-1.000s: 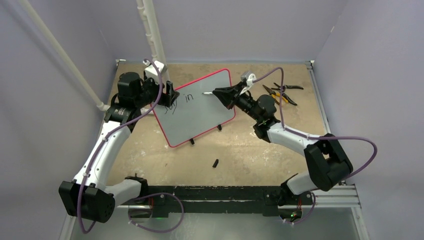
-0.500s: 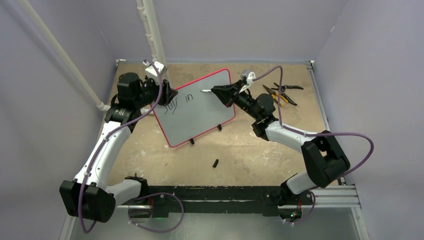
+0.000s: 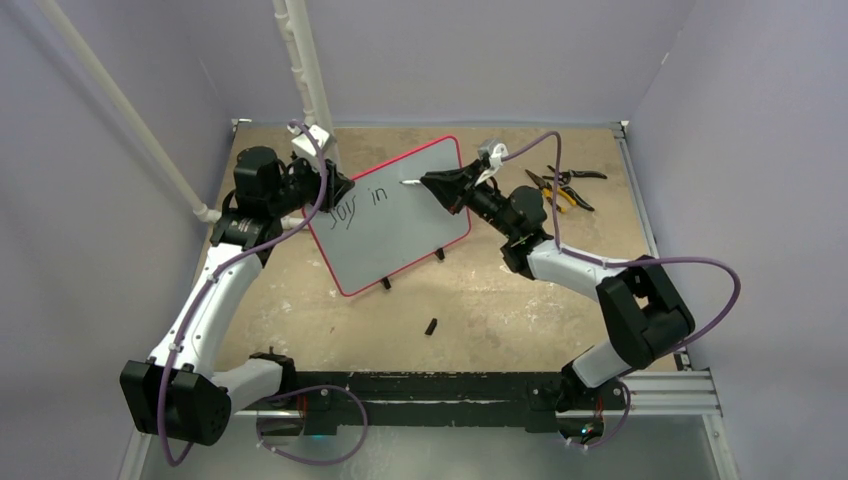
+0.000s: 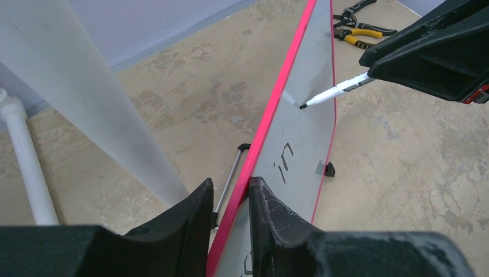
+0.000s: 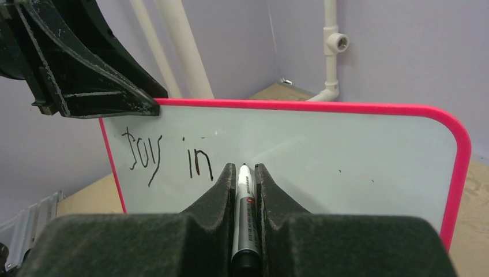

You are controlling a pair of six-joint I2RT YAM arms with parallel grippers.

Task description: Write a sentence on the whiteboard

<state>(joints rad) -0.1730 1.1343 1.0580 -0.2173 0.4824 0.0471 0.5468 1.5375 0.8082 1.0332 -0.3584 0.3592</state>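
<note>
The whiteboard [image 3: 395, 225], pale grey with a red-pink rim, stands tilted on two black feet. It also shows in the left wrist view [image 4: 311, 115] and the right wrist view [image 5: 346, 156]. On it the sentence [image 5: 167, 156] reads "Joy in" in black marker. My left gripper [image 3: 335, 188] is shut on the board's top left rim [image 4: 230, 199]. My right gripper [image 3: 432, 184] is shut on a white marker [image 5: 243, 213]. The marker's tip [image 4: 304, 106] is at the board's surface just right of "in".
Yellow-handled pliers [image 3: 562, 185] lie on the table behind the right arm. A small black cap [image 3: 431, 326] lies in front of the board. White pipes [image 3: 305, 70] stand at the back left, near the left gripper.
My right gripper has shifted the marker slightly left and up along the board. The left gripper and board have barely moved.
</note>
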